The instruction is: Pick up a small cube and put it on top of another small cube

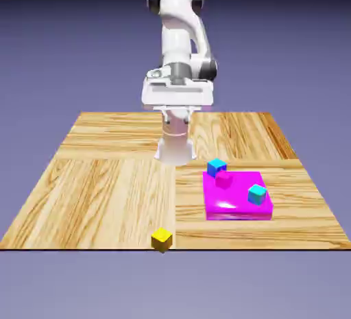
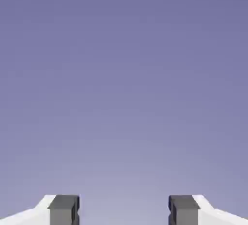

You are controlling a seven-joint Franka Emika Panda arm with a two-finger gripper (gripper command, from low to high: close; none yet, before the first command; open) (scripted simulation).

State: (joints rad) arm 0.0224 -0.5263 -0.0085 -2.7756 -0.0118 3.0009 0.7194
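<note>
Fingertips (image 2: 63, 209) wide apart, operator, and your yellow cube (image 1: 162, 239) sits near six o'clock on the table (image 1: 103, 194)!

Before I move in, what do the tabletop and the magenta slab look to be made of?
Tabletop: probably varnished wood or a wood print, going by the streaky tan grain laid in panels. Magenta slab: perhaps glossy plastic, given its even colour and bright white highlight; painted material is possible.
</note>
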